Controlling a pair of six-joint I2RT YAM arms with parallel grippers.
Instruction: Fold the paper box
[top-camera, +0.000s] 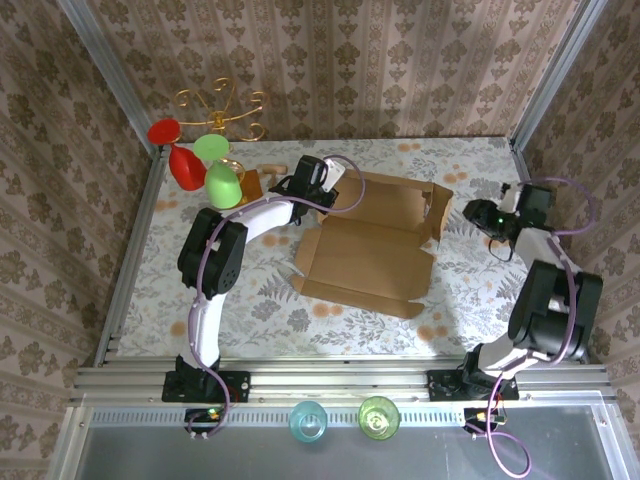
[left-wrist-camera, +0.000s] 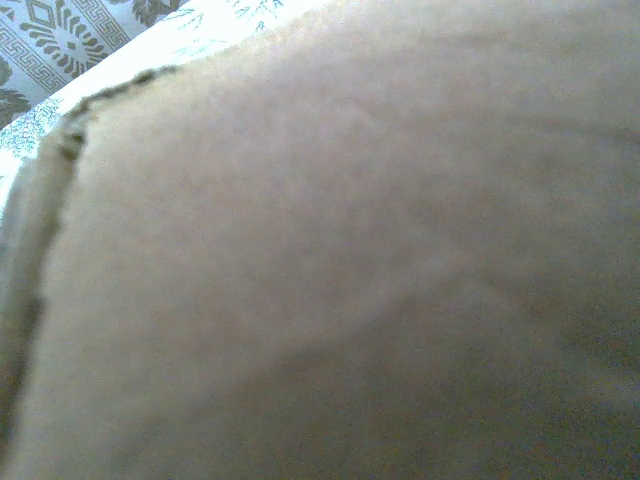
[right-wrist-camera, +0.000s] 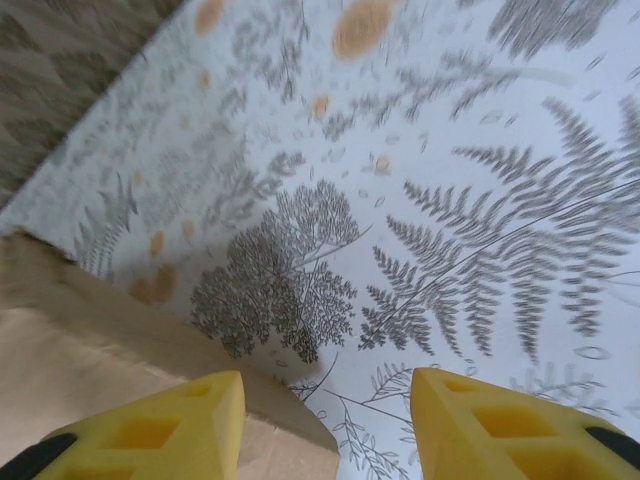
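Standing parted in the right wrist view, the right jaws show as two yellow fingers (right-wrist-camera: 170, 430) with bare bench (right-wrist-camera: 450, 200) in the gap. A corner of the paper box (right-wrist-camera: 90, 370) reaches in below the left-hand finger, and nothing is gripped between them. From above, these jaws sit at the tip of the right arm (top-camera: 500, 215), just beside the box's raised right-hand flap.

The left jaws are closed. The left wrist camera is so near the box (left-wrist-camera: 350, 260) that it reads as a brown blur with one ragged edge at the left, and I cannot tell whether any cardboard is nipped. The top view puts the tip of the left arm (top-camera: 285, 205) at the box's far left corner.

One paper box (top-camera: 365, 255) lies opened out in the middle of the bench (top-camera: 260, 300), with its base flat, its far panel and right flap raised, and its near flap lying down. There are two arms. A small wooden board (top-camera: 262, 180) beyond the left wrist is partly hidden by it. At the far left corner a gold wire stand (top-camera: 222, 105) has two plastic glasses by it, one red (top-camera: 185, 165) and one green (top-camera: 222, 185). Two cups stand on the near ledge, one teal (top-camera: 308, 420) and one green (top-camera: 378, 415).
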